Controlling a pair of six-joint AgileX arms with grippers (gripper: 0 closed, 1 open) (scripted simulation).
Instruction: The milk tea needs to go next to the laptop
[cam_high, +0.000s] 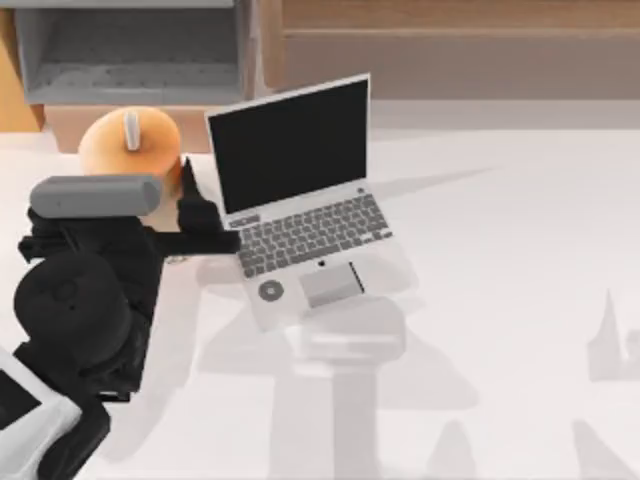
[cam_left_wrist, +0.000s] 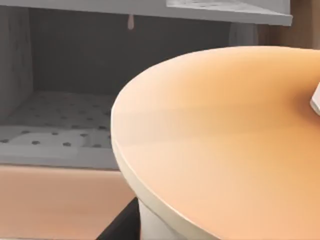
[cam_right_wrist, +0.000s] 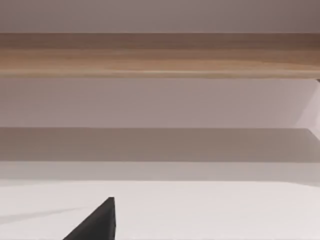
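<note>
Left arm: black, bulky, lying along the top view's left edge, wrist reaching toward the far side. Left gripper (cam_high: 190, 205): dark fingers (cam_high: 207, 222) pointing right and away (spread not discernible). Right arm: a dark finger tip (cam_right_wrist: 97, 222) shows in its wrist view.

My left gripper (cam_high: 195, 215) is sitting at the table's (cam_high: 500, 300) far left, with the milk tea (cam_high: 128, 145) standing just ahead, between its fingertips and toward the right one, so close that I cannot tell whether they are touching. The laptop (cam_high: 300, 200) is lying open just to the right of my gripper, its screen rising on the side facing away from me and the cup sitting near its left edge. Behind the cup, an open shelf unit (cam_left_wrist: 65, 120) is standing at the table's back edge.
</note>
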